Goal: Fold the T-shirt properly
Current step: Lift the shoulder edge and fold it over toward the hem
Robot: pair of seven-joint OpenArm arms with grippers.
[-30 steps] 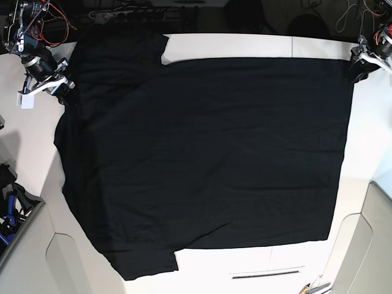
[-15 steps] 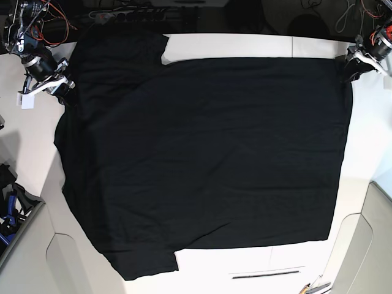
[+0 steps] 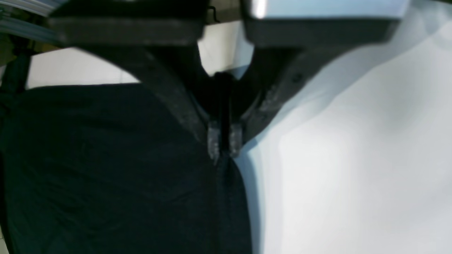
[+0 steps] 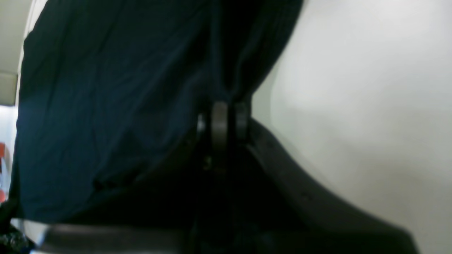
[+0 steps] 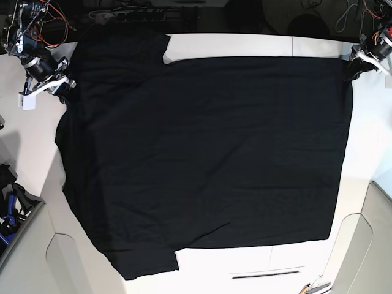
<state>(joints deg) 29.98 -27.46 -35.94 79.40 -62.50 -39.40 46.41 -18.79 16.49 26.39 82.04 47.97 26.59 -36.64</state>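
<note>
The black T-shirt (image 5: 208,153) lies spread flat over the white table (image 5: 245,44), plain side up; no print shows. My left gripper (image 5: 353,68) is at the far right corner of the shirt, shut on the fabric edge (image 3: 226,169), as the left wrist view (image 3: 224,146) shows. My right gripper (image 5: 63,86) is at the far left edge, shut on a bunch of the fabric (image 4: 226,84), as the right wrist view (image 4: 222,116) shows. One sleeve (image 5: 144,266) lies at the near left, another (image 5: 122,52) at the far left.
Bare table shows to the right of the shirt (image 5: 367,135) and to the left (image 5: 27,141). A slot (image 5: 267,274) runs along the near edge. Blue-handled tools (image 5: 7,211) lie at the near left. Cables and dark floor are beyond the far edge.
Both grippers have hardly moved, but the left one has closed. The shirt's body has hardly moved.
</note>
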